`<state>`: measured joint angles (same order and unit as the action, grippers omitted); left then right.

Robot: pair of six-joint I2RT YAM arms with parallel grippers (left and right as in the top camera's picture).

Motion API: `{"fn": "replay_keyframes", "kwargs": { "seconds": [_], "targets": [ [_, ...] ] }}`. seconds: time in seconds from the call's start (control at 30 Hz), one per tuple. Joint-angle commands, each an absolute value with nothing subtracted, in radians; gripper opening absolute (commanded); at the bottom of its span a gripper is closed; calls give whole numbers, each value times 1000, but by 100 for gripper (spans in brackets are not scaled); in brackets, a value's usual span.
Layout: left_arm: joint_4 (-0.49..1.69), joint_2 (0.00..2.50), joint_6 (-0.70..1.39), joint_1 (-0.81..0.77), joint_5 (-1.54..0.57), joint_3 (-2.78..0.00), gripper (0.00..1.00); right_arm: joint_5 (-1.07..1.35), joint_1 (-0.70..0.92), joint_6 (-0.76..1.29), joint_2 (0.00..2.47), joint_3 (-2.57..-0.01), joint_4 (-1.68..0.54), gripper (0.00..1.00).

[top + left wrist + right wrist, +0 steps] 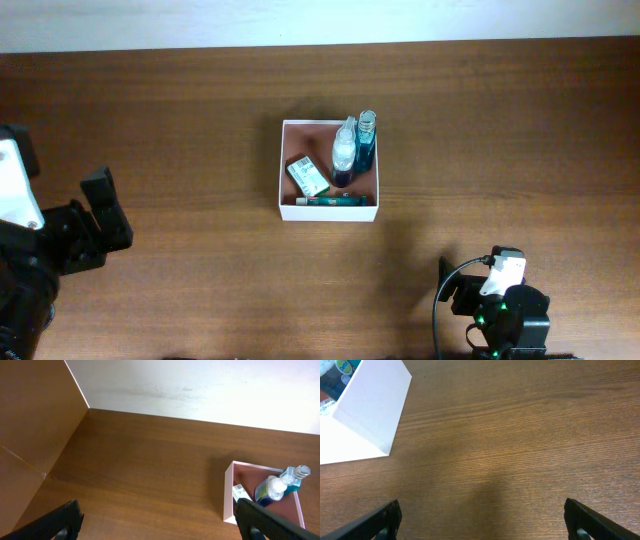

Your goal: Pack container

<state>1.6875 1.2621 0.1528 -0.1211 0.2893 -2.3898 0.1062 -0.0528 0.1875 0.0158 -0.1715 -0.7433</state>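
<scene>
The container [281, 170], a square shallow box with white walls and a reddish-brown inside, sits at the table's middle. Inside it are a small green-and-white carton [308, 176], a clear bottle [345, 150] with blue liquid, a blue bottle [366, 140], and a teal tube [335, 200] along the front wall. The container also shows in the left wrist view [228, 495] and the right wrist view [370, 415]. My left gripper [160, 527] is open and empty, far left of the container. My right gripper [482, 522] is open and empty, near the front right.
The left arm [60, 240] sits at the left edge and the right arm [500, 305] at the front right. A white wall [200, 385] bounds the table's far edge.
</scene>
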Motion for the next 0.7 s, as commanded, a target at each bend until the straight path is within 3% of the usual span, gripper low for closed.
{"fn": "replay_keyframes", "kwargs": {
  "seconds": [0.0, 0.43, 0.67],
  "targets": [
    [1687, 1259, 140, -115, 303, -2387, 99, 94, -59, 196, 6, -165, -744, 99],
    [1685, 1201, 140, -45, 305, -2239, 99, 94, -59, 196, 6, -165, -744, 99],
    [1169, 912, 138, 5, 296, -1565, 99, 94, -59, 196, 6, -165, -744, 99]
  ]
}}
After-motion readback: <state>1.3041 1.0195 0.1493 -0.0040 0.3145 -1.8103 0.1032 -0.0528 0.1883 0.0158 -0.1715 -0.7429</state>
